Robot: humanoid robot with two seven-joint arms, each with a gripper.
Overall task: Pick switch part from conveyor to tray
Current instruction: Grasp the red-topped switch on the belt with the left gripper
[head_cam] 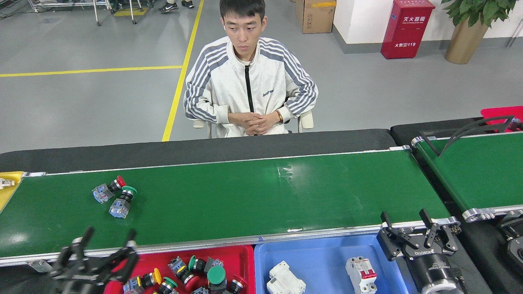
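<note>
Switch parts (109,192) (122,202), two pushbuttons with red and green caps, are lying touching on the conveyor (253,196) far left. Left gripper (107,241) is hovering spread and empty at the near rail, likely lining up for them. Red tray (241,255) is holding pushbuttons, blue tray (318,253) breakers, so sorting by type. Right gripper (406,223) is idling, fingers spread, empty.

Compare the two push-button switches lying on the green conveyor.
The red-capped switch lies farther from the robot and a bit further left; the green-capped switch lies nearer the robot. The caps differ in colour, red against green. Both lie tipped on their sides on the conveyor, caps pointing up-right, with grey-blue contact blocks.
</note>
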